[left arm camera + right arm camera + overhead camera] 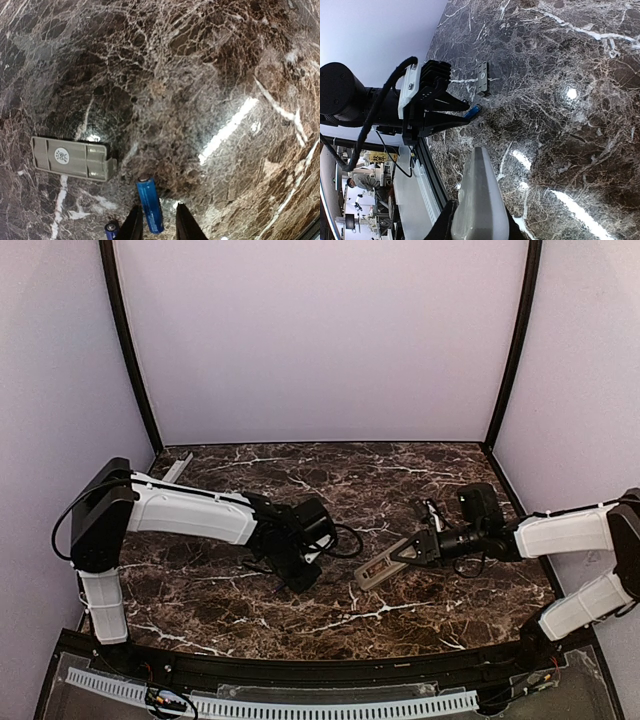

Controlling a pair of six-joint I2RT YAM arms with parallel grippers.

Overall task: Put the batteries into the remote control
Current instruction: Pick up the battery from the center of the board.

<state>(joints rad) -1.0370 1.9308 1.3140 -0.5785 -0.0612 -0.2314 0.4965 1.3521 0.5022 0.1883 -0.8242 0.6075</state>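
Battery (150, 202) lies on the counter (210, 75) between the left tool's (159, 229) fingers, perhaps pinched, though I cannot tell; the right tool (408, 552) clamps the remote control (479, 192).

We could read nothing: the round white sticker (61, 155) on the grey cover (75, 159) and the yellow sign (379, 157) beyond the surface were too blurred.

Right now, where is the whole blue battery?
In the left wrist view, the blue battery lies on the table between the fingers of the left end effector, just right of the grey cover and a second battery.
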